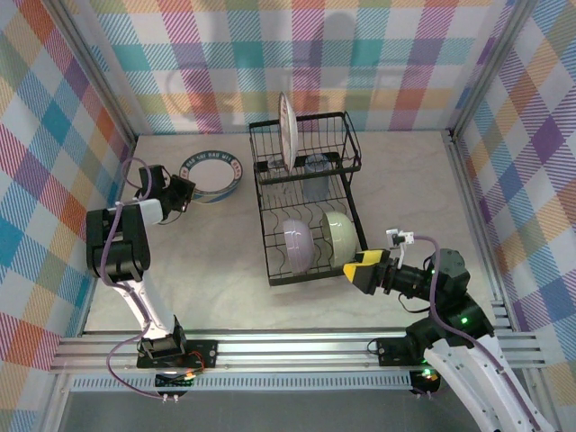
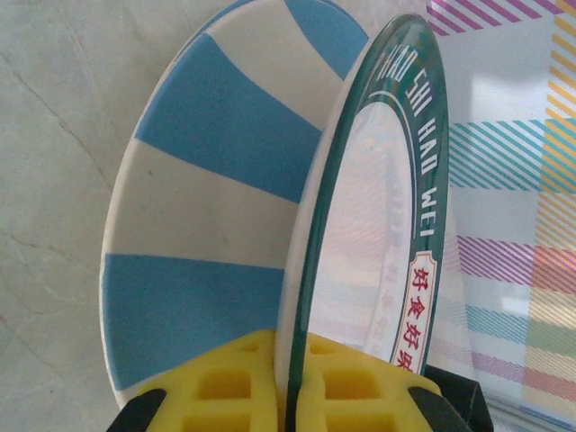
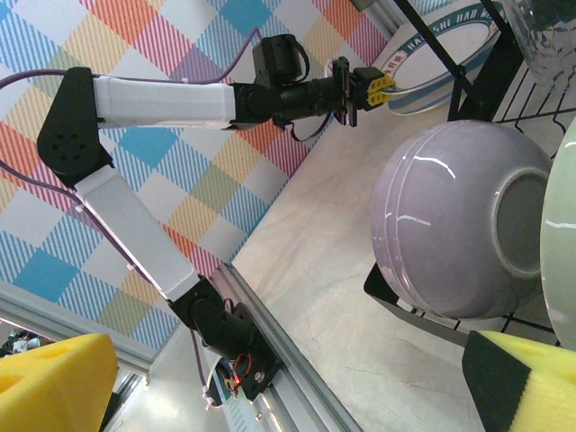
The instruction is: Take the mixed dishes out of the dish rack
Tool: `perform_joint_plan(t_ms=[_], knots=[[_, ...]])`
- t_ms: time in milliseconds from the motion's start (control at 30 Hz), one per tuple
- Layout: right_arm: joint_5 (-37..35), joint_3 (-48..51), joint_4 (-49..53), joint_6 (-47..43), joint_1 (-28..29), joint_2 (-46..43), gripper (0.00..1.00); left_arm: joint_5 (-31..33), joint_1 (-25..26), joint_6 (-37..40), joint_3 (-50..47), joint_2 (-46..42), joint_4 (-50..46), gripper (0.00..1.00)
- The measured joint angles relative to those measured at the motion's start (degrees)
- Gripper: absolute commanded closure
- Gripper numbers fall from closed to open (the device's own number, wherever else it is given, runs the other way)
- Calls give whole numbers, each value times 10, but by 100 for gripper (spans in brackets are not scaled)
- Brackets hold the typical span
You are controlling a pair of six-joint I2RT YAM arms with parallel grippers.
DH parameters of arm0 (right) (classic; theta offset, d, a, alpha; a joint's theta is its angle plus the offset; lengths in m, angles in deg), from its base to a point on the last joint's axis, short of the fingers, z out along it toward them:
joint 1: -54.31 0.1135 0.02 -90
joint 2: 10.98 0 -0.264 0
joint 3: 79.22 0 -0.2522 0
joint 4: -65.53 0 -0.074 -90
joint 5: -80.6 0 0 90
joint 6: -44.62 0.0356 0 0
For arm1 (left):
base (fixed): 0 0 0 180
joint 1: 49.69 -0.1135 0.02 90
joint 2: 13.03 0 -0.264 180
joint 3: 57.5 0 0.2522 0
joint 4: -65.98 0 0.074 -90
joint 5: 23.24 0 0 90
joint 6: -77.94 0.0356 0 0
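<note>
The left gripper (image 2: 292, 396) is clenched on the rim of a white plate with a green lettered border, yellow pads pinching its edge. The plate is low over the tabletop (image 1: 216, 261), left of the dish rack (image 1: 306, 193); whether it touches down I cannot tell. The right gripper (image 1: 356, 272) stands spread wide by the rack's near right corner, just beside the pale green bowl (image 1: 337, 238). A lavender bowl (image 1: 298, 243) stands next to that one in the lower slots, and a white plate with orange pattern (image 1: 287, 130) stands upright in the raised basket.
</note>
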Motion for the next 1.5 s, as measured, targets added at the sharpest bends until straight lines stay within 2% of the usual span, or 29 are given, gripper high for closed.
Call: perform_joint_plan(t_ms=[133,333,700,867,1033,1133,1500], knots=[[0,0,2,2,0,-2,1,0,0,0,3,3,-2,95],[0,0,3,5,0,-5,1,-1,-6,3,3,3,-3,83],[-1,0,4,7,0,-9,1,-5,-11,19,21,3,-7,40],[-2,0,4,10,0,-11,1,0,-11,40,38,3,-40,25],[-4,0,6,13,0,-17,1,13,-11,60,59,3,-86,15],[-7,0,12,15,0,-24,1,17,-11,73,69,3,-108,2],[-25,0,35,15,0,-32,1,40,-11,104,102,-5,-195,0]])
